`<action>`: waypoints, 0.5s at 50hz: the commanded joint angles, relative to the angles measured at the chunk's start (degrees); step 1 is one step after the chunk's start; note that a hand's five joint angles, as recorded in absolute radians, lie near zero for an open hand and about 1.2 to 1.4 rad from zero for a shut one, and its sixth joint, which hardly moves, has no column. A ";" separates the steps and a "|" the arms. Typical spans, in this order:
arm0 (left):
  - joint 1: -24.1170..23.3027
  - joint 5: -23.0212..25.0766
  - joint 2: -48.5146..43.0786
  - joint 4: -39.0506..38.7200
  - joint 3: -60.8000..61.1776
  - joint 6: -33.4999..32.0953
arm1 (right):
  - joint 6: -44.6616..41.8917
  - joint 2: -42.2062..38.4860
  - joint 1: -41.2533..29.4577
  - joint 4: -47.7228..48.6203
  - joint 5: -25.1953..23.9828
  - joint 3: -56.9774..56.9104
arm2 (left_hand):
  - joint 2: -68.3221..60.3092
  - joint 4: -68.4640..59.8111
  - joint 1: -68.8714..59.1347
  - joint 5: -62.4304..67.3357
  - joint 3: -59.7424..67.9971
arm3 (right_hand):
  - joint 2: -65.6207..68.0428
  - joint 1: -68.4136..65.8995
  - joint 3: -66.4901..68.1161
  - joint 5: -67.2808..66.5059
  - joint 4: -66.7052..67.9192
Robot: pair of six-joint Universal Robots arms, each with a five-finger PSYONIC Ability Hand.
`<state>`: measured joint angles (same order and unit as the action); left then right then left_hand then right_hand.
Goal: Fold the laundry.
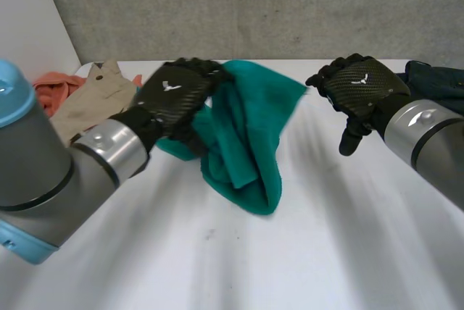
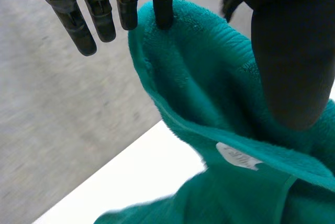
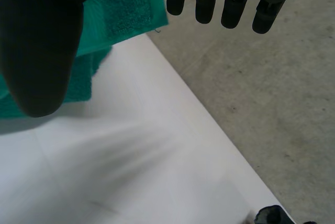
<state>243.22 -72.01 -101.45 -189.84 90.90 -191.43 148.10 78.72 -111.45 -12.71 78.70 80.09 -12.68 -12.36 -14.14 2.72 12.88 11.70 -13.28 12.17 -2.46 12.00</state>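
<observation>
Centre of frame, head view: left hand (image 1: 174, 93) is open by a teal towel (image 1: 250, 129), thumb on one side, fingers (image 2: 162, 4) on the other. The towel is bunched loose beside it, lower end at the white table (image 1: 326, 237). A small white label (image 2: 238, 157) shows on its hem.

Right of frame: right hand (image 1: 359, 85) is spread and slack, grasping nothing, beside the towel but apart from it.

Upper left: beige garment (image 1: 94, 96) and orange cloth (image 1: 52, 85). Right edge: dark garment (image 1: 435, 78).

Towel (image 1: 254, 129) label (image 2: 238, 157) print too blurred to read; dark cloth (image 1: 438, 77) cut by edge, perhaps garment.
</observation>
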 commanded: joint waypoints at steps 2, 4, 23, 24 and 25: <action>5.68 -5.24 -2.43 -1.76 4.29 -1.83 | -6.50 1.17 1.67 -9.27 -0.22 -6.17 | -0.39 -0.71 1.07 0.35 0.20 | -1.70 3.28 -2.17 2.46 -2.00; 7.44 -4.37 -3.66 -2.20 4.20 -3.24 | -6.60 4.14 1.59 -9.09 0.66 -7.14 | -2.73 -3.04 -1.27 2.69 2.53 | -1.70 3.28 -2.17 2.46 -2.00; 2.17 2.32 -4.89 -2.02 -1.69 -0.87 | 6.32 -3.03 0.88 -2.50 -0.29 -4.15 | -3.26 -3.57 -1.79 3.22 3.06 | -1.70 3.28 -2.17 2.46 -2.00; 2.26 1.36 -4.81 -2.02 -1.34 -1.04 | 6.41 -3.92 0.88 -2.59 -0.56 -4.33 | -2.59 -2.90 -1.13 2.55 2.39 | -1.70 3.28 -2.17 2.46 -2.00; 2.26 1.00 -4.80 -2.02 -1.25 -1.13 | 6.50 -4.62 0.88 -2.76 -0.91 -4.51 | -2.08 -2.40 -0.62 2.04 1.88 | -1.70 3.28 -2.17 2.46 -2.00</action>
<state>245.24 -66.96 -106.03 -191.83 88.66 -192.32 150.91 79.35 -110.45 -14.84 79.96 76.08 -16.41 -16.23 -16.12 5.76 16.39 11.70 -13.28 12.17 -2.46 12.00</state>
